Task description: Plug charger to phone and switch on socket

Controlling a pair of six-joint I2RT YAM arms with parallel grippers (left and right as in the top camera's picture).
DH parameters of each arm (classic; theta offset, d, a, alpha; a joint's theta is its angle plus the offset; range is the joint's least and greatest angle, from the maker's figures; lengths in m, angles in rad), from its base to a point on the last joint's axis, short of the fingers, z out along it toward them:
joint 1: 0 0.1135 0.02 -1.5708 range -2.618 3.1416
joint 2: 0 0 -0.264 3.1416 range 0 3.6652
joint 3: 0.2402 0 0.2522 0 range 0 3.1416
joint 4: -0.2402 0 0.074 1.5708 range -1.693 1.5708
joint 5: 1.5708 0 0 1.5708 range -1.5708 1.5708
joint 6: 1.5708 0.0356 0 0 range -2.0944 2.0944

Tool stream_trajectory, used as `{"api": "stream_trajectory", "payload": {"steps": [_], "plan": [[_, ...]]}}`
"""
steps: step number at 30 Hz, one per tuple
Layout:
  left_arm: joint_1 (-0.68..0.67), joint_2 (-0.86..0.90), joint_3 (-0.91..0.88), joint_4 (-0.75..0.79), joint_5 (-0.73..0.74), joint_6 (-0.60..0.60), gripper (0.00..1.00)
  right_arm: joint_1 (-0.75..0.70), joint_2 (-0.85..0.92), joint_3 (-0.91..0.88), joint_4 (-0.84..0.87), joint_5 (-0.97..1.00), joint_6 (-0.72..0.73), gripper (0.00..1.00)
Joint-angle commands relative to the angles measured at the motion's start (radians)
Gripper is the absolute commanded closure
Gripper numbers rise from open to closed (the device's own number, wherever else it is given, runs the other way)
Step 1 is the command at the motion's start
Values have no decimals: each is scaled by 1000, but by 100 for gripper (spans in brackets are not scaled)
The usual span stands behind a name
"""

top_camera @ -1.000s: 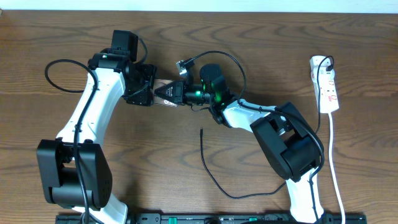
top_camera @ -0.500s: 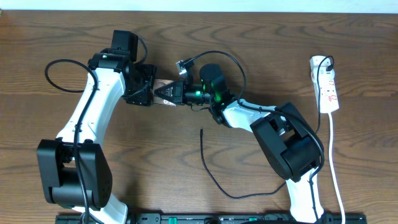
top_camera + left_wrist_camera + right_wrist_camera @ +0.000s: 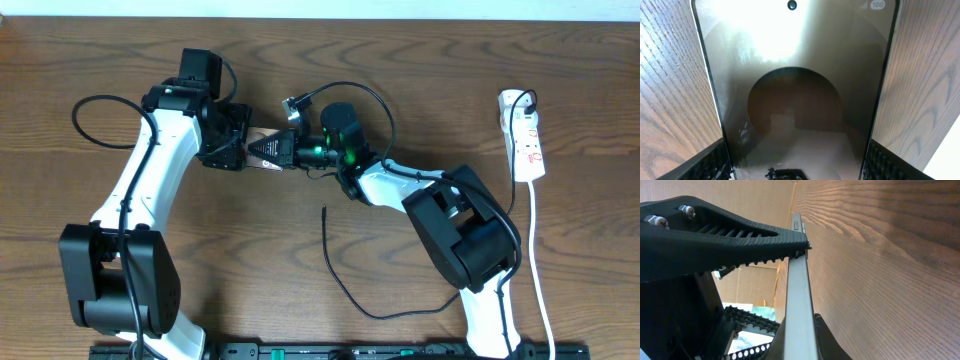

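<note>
The phone (image 3: 258,134) lies between my two grippers at the table's upper middle, mostly hidden by them. In the left wrist view its screen (image 3: 795,75) shows a brown oval, and my left gripper (image 3: 796,167) has a finger on each long side of it. My left gripper (image 3: 235,150) meets my right gripper (image 3: 270,148) over the phone. In the right wrist view the phone's thin edge (image 3: 797,305) sits clamped between the right gripper's fingers (image 3: 812,287). The charger (image 3: 340,280) lies loose on the table, with its tip (image 3: 323,210) below the grippers. The socket (image 3: 527,140) is at the far right.
The socket's white cord (image 3: 537,250) runs down the right side toward the front edge. The right arm's base (image 3: 435,351) stands beside the charger's loop. A black arm cable (image 3: 85,115) loops at the left. The left arm's base (image 3: 115,275) stands at the front left.
</note>
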Motion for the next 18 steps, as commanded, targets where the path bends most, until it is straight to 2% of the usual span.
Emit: {"api": "stream_trajectory", "payload": {"steps": [1,4,9,13,18], "plan": [[-13,2,-2,1,30,24,71,20,3,12,-5,0,-14,99],[-13,2,-2,1,30,24,44,19,3,12,-5,0,-14,99],[-13,2,-2,2,30,39,20,18,3,12,-5,0,-14,99],[-13,2,-2,1,31,79,11,-1,3,11,-11,-8,-14,99],[-13,2,-2,2,39,100,10,-25,3,11,-65,-7,-17,99]]}}
